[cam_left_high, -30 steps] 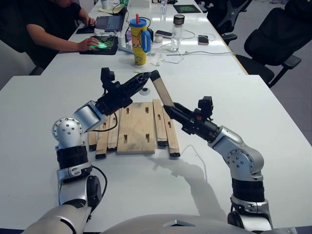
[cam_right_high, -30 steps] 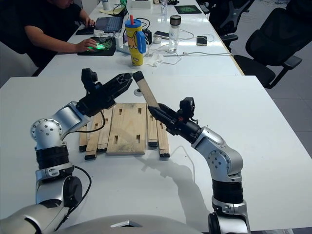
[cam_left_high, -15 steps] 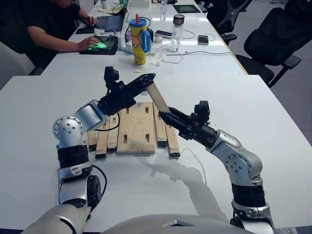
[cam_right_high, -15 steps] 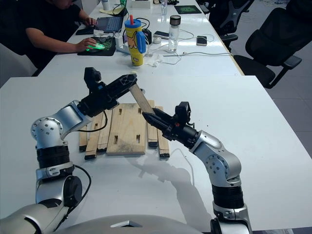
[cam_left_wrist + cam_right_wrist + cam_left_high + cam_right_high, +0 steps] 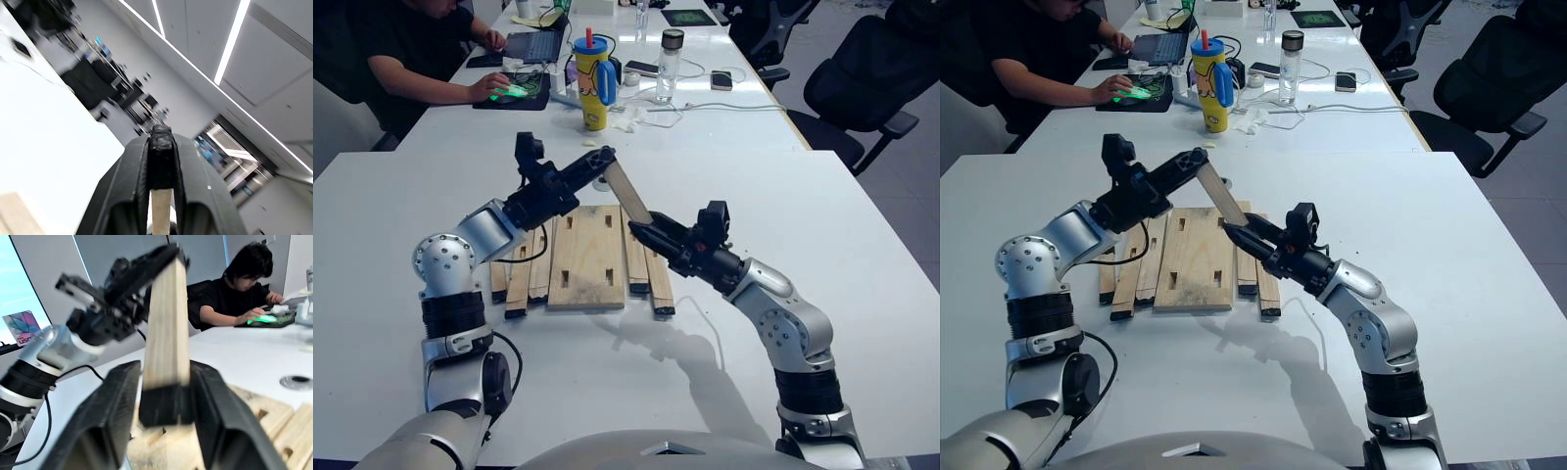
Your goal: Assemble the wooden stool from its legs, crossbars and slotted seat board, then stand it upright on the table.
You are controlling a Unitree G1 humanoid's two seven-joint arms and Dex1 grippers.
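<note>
1. Left eye view: we find the slotted seat board lying flat on the table, with nothing fitted into its slots.
2. Loose left sticks and right sticks lie against the seat board's two sides.
3. One leg hangs tilted above the seat board's far edge. The left gripper is clenched on its upper end and the right gripper on its lower end.
4. We judge assembly barely begun: every joint, and standing the stool upright, is left to do.
</note>
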